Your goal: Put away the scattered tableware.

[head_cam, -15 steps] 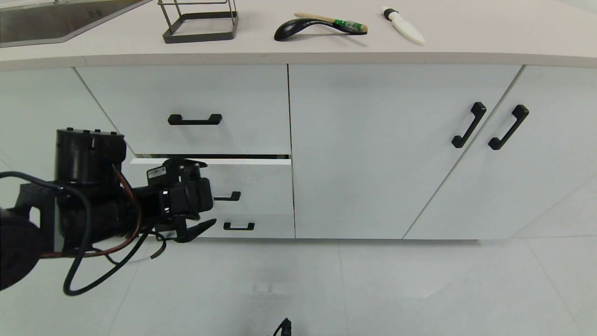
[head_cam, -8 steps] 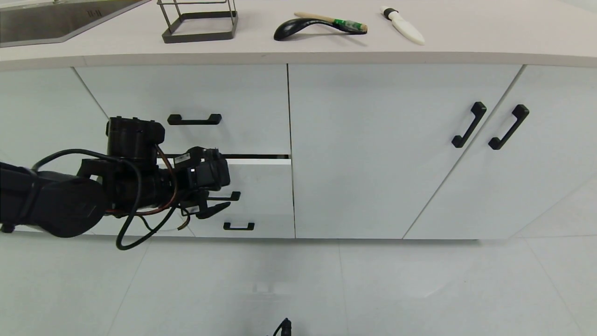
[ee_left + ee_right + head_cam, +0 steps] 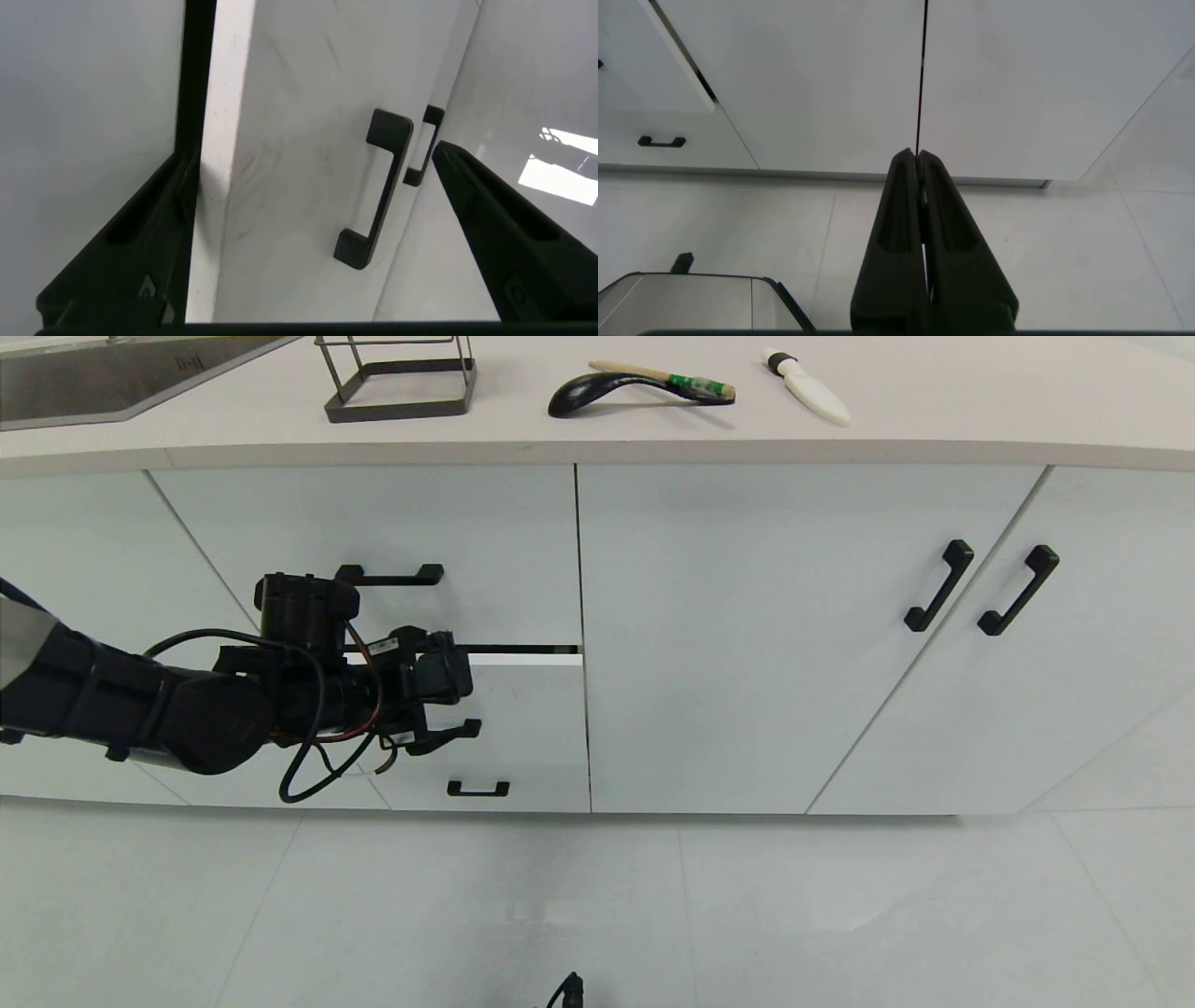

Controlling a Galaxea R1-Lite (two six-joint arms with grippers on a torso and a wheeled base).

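Bright, even light, white everywhere. At twelve o'clock the bench (image 3: 934, 429) is evenly lit, and the black spoon (image 3: 574, 398) throws just a short, soft shadow. Dark band of shade over the open drawer (image 3: 523, 709) at nine o'clock. Faint sheen on the floor (image 3: 840, 915) at six; in the left wrist view, a hard white glare patch (image 3: 561, 175). The cabinet (image 3: 747, 635) edges splay toward three and nine, a wide-lens bend.
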